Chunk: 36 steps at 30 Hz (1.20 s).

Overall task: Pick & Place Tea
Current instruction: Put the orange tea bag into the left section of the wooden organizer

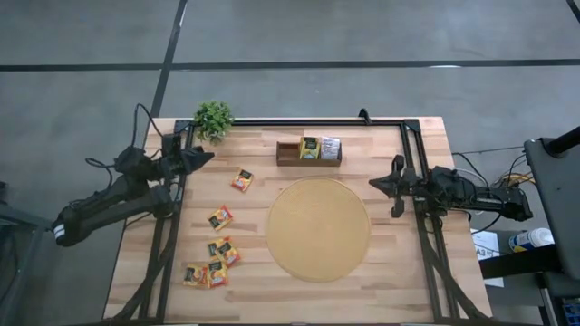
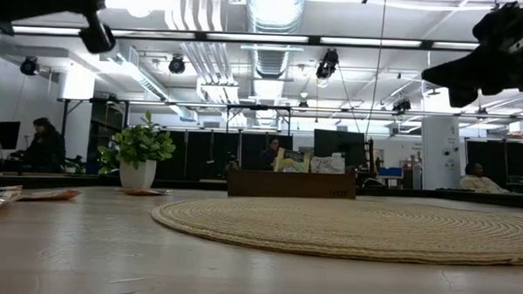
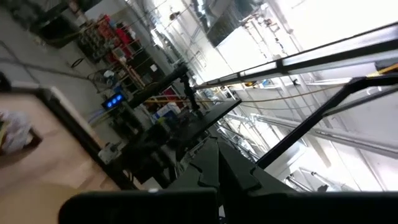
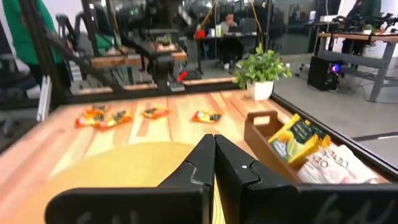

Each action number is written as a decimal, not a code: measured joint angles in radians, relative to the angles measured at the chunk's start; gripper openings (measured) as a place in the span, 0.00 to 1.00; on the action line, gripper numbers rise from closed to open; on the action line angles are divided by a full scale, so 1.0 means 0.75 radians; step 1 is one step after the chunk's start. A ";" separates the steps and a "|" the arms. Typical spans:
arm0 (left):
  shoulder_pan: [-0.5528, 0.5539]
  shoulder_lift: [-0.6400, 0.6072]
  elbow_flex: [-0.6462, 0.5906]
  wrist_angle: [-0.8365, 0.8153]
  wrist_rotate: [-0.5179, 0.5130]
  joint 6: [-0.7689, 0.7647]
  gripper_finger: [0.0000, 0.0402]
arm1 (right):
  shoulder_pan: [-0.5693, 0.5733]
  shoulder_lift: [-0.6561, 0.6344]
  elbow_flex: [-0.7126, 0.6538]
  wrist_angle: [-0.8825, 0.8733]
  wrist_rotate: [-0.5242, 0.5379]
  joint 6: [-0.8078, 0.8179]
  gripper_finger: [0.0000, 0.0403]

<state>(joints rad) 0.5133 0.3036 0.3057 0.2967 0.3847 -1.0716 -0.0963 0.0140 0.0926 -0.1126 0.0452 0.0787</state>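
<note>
Several orange-yellow tea sachets lie flat on the table's left half: one (image 1: pixel 242 179) near the tray, one (image 1: pixel 220 216) lower, a cluster (image 1: pixel 211 264) near the near-left corner. The wooden tray (image 1: pixel 309 150) at the far edge holds a yellow-green sachet (image 1: pixel 309 148) and a white one (image 1: pixel 330 148), standing upright in its slots. My left gripper (image 1: pixel 205 156) hovers above the far-left corner, shut and empty. My right gripper (image 1: pixel 376 182) hovers at the right side beside the round mat, shut and empty; its closed fingers (image 4: pixel 214 163) show in the right wrist view.
A large round tan mat (image 1: pixel 318 228) covers the table's middle. A small potted plant (image 1: pixel 214 118) stands at the far-left corner. A black frame rail (image 1: pixel 317 121) runs along the far edge and down both sides. People sit at desks in the room behind.
</note>
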 joint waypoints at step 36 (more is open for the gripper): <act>-0.771 0.817 1.157 -1.502 -0.193 0.429 0.00 | 0.000 0.029 0.000 -0.194 0.001 -0.045 0.02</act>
<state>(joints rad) -0.0646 0.9161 1.1733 -0.8298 0.2397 -0.7498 -0.0963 0.0357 0.0929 -0.2584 0.0460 0.0448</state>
